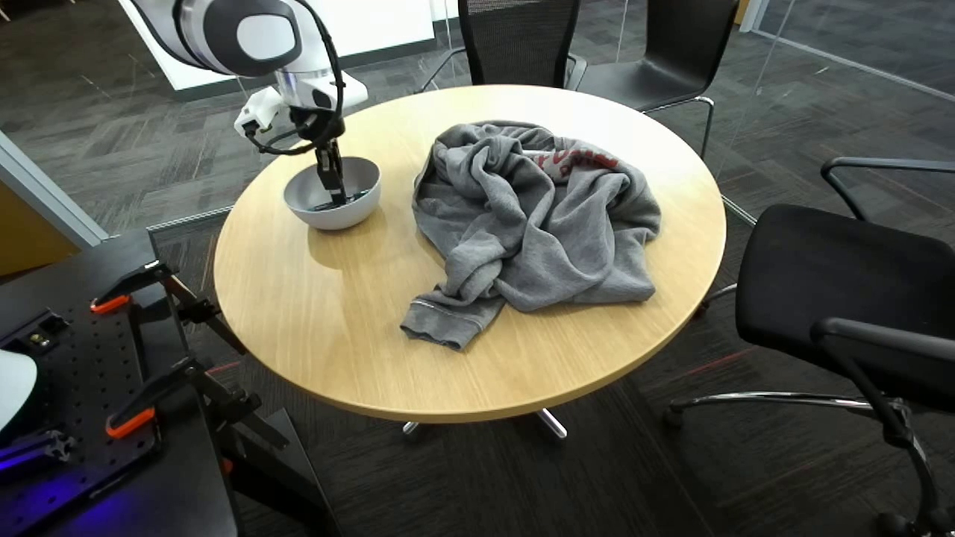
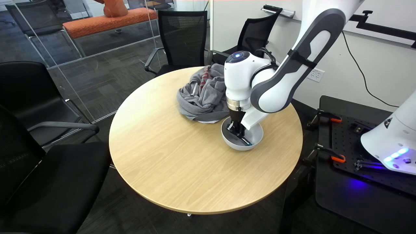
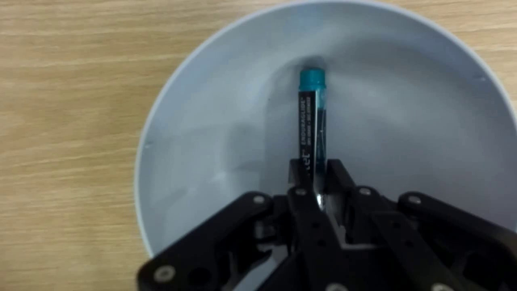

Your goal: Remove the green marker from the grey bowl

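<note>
A pale wooden table with a circular top [image 1: 351, 321] lies before me, and a crumpled grey fabric sweatshirt with red lettering [image 1: 530, 224] takes up much of it; in an exterior view a sleeve reaches toward the near edge. Black chairs with armrests [image 1: 850, 291] stand around the table, and beside it is a black flat-topped stand [image 1: 186, 440] with orange-tipped black clamps [image 1: 130, 421] at its edge. A light grey round bowl [image 1: 345, 218] sits near the table edge facing this stand, with bare wood between it and the sweatshirt. My white arm with dark grey panels [image 2: 276, 94] hides part of the sweatshirt in an exterior view.

Inside the bowl is the slim teal-green cylindrical marker with a black label [image 3: 312, 121]. My black two-fingered gripper [image 3: 317, 169] reaches down there too, its fingers [image 3: 298, 173] closed up against both sides of the barrel, pinching it and covering its rear part in the wrist view. The uncovered end is bright teal, slightly stepped, pointing toward the bowl's rim. White print on the label runs lengthwise and includes ENDURAGLIDE. Whether the teal end touches the bowl, I cannot tell.
</note>
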Available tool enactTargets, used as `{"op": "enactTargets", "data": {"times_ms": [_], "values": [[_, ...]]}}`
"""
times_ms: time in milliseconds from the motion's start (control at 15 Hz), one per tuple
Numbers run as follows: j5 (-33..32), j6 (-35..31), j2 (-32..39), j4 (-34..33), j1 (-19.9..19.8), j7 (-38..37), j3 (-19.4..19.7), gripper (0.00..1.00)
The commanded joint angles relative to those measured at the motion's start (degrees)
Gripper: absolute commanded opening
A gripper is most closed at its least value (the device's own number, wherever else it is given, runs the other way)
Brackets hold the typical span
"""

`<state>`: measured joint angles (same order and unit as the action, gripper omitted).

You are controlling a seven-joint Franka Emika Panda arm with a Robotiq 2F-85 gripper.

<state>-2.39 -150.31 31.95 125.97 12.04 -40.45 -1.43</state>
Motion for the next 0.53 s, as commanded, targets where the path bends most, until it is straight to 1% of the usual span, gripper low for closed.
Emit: {"op": "enactTargets", "data": {"times_ms": [0, 467], "values": [[0.57, -0.21, -1.09, 0.99, 2.47, 0.18, 1.99, 0.04], [-3.07, -1.21, -8.01, 7.47, 7.68, -3.19, 6.07, 0.04]]}}
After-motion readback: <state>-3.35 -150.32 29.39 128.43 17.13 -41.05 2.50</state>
